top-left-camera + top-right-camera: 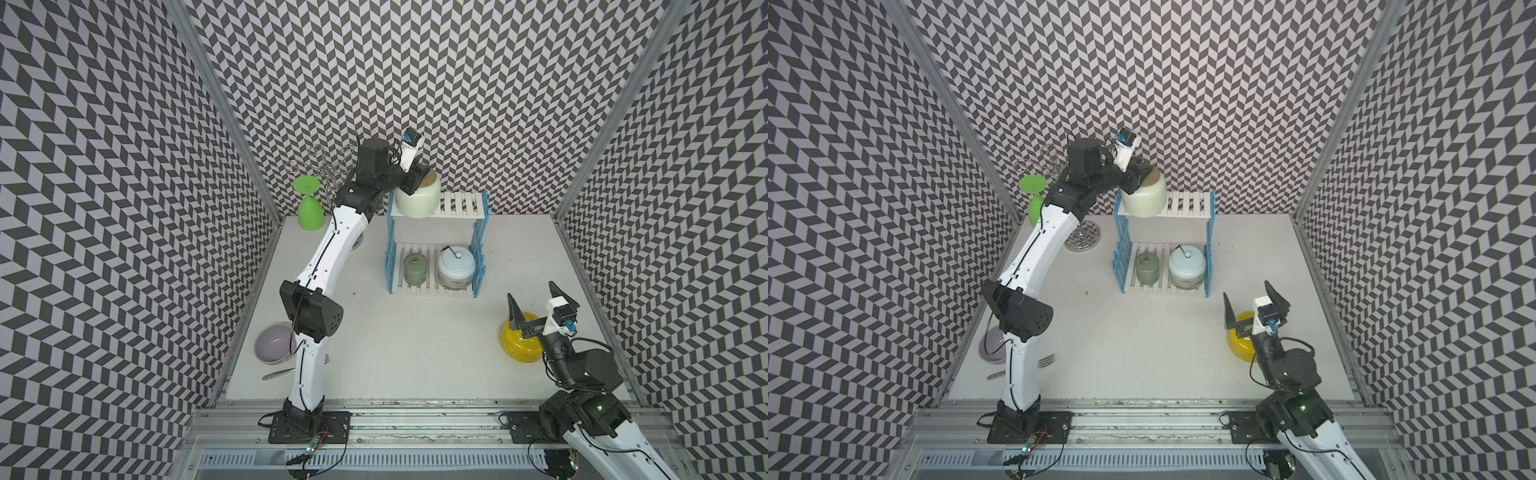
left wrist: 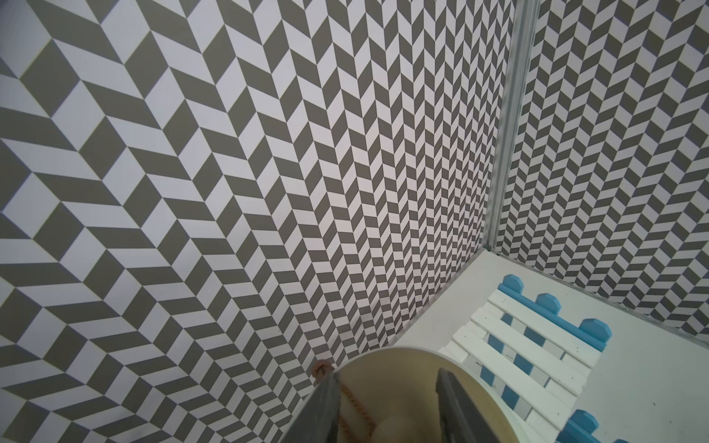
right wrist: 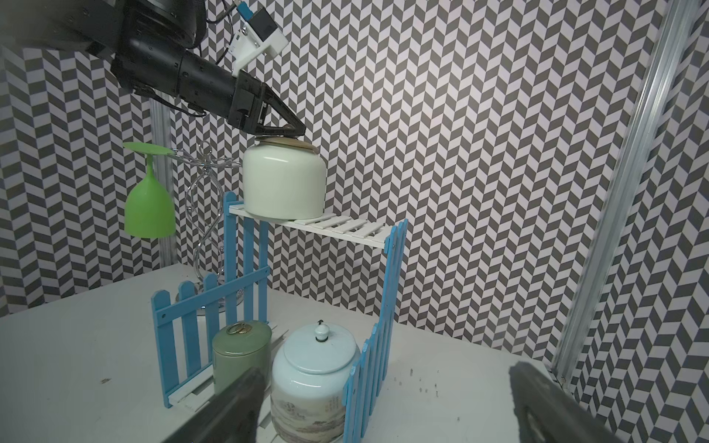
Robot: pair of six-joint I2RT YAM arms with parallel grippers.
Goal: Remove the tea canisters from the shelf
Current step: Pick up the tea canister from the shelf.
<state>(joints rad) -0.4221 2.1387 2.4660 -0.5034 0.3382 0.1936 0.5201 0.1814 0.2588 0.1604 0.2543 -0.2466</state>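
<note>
We see the left pincer [image 3: 293, 132] directly over the cream canister [image 3: 284, 184] on the top board of the shelf [image 3: 345, 226], jaws part-open astride its lid knob [image 2: 385, 431] (right pincer [image 1: 531, 291], spread wide, is well apart).

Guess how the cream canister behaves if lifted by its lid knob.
Glossy canister looks ceramic: likely heavy, slick, breakable. Its lid looks just set on top, so a knob lift by the left end effector may take it alone. Squat and wide: unlikely to tip.
</note>
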